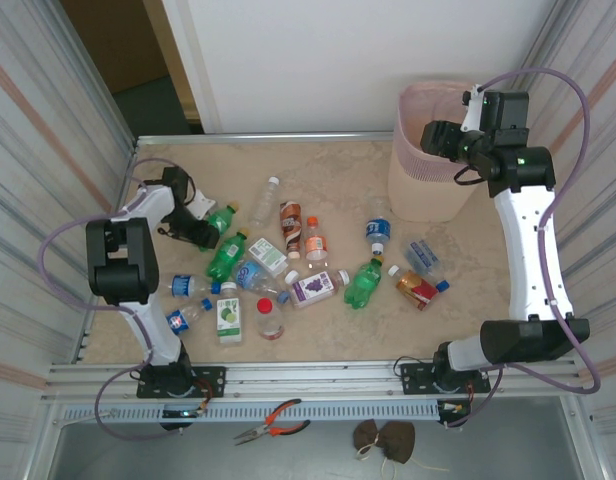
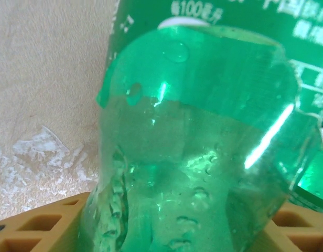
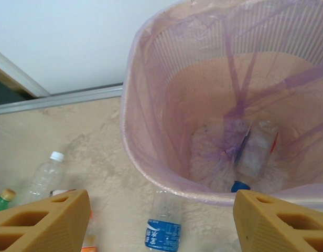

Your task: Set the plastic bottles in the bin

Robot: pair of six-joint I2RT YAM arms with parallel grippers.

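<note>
A green plastic bottle (image 2: 193, 131) lies on the table and fills the gap between my left gripper's (image 2: 182, 226) yellow fingers (image 2: 41, 226), which press on both its sides. From above, that gripper (image 1: 200, 232) sits at the table's left on this green bottle (image 1: 221, 217). My right gripper (image 1: 433, 137) hangs open over the pink bin (image 1: 423, 190), nothing between its fingers (image 3: 35, 220). Inside the bin (image 3: 131, 121) lies a clear bottle (image 3: 255, 149) with a blue cap. Several more plastic bottles lie mid-table, among them a green one (image 1: 365, 283) and a blue-labelled one (image 1: 378, 232).
A clear bottle with a blue label (image 3: 164, 226) lies just outside the bin's near rim. Corrugated walls close in both sides of the table. Orange-handled pliers (image 1: 273, 422) and a brown pouch (image 1: 383, 440) lie on the front ledge below the arm bases.
</note>
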